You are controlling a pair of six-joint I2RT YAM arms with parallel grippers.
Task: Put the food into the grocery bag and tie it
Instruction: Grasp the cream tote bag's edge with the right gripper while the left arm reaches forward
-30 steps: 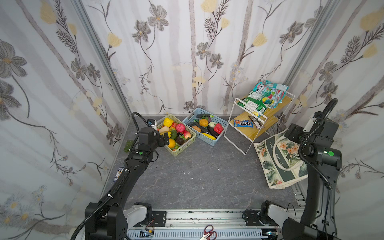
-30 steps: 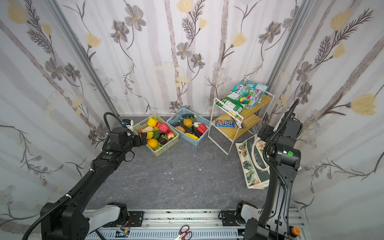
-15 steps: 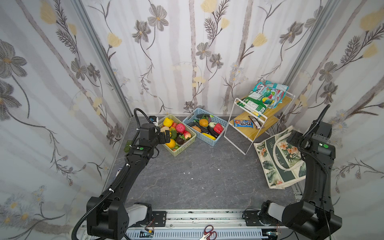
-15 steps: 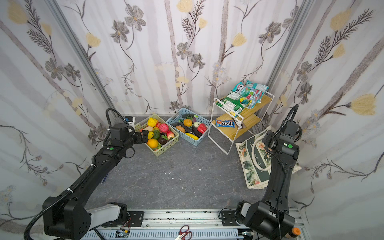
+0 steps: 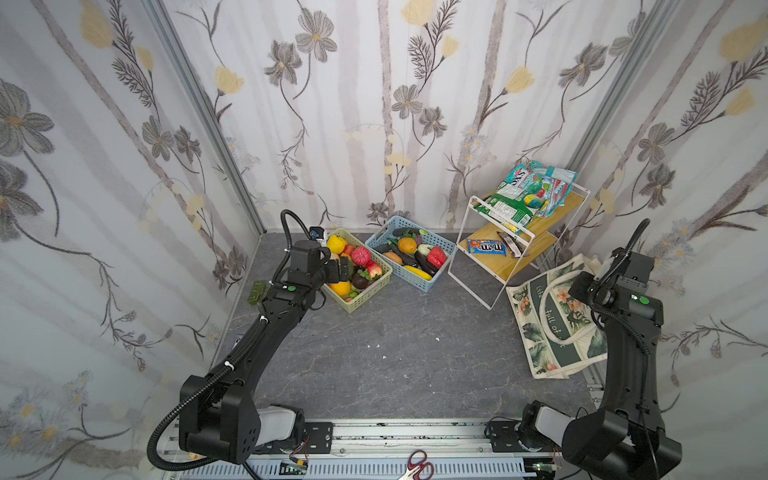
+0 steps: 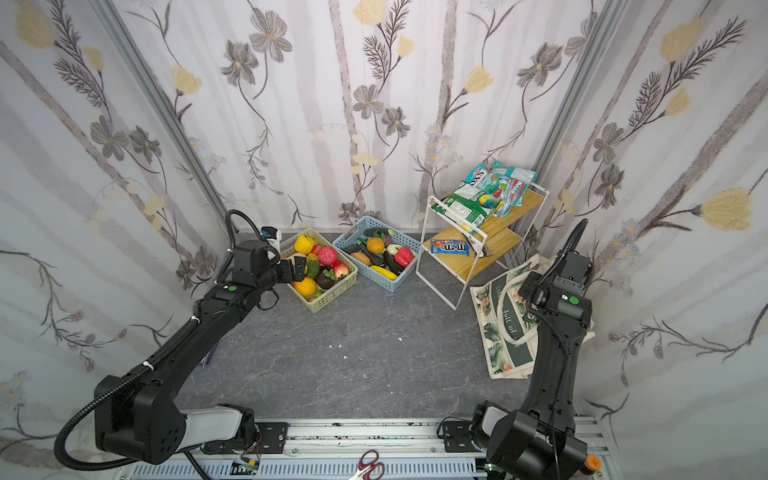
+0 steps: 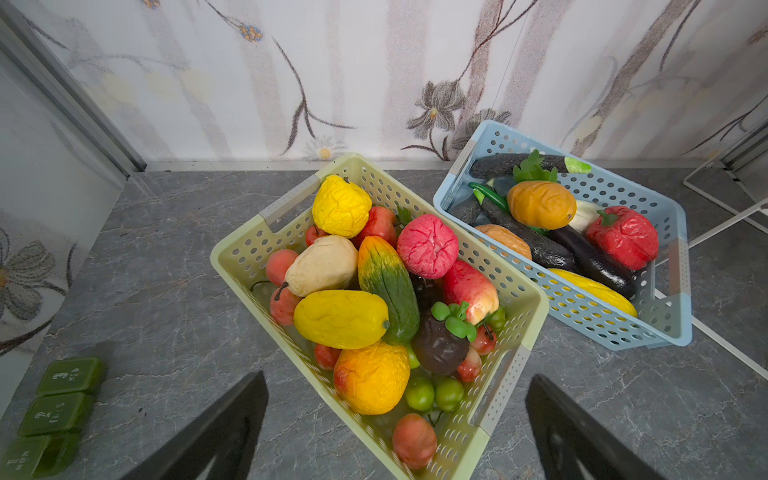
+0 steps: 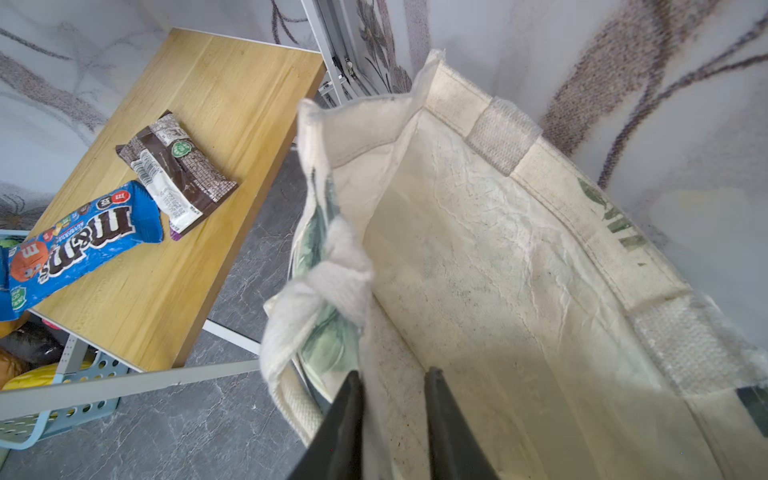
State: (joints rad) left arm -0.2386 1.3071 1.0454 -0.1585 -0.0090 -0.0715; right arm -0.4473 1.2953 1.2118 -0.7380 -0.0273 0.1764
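Food (image 7: 340,318) in green basket (image 7: 232,257) under L end effector (image 7: 397,376), wide open, empty. Top views hide R jaws; wrist cam: R end effector (image 8: 392,374) pinched on grocery bag (image 8: 478,249) rim, right side of table (image 5: 395,353).

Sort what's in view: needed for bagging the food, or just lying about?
Job: grocery bag, toy fruit, toy vegetables, brown snack bar.
Lying about: scissors, green blocks, shelf rack, green basket, blue basket.

Floral walls (image 5: 374,104) — grey marbled floor (image 5: 395,357).
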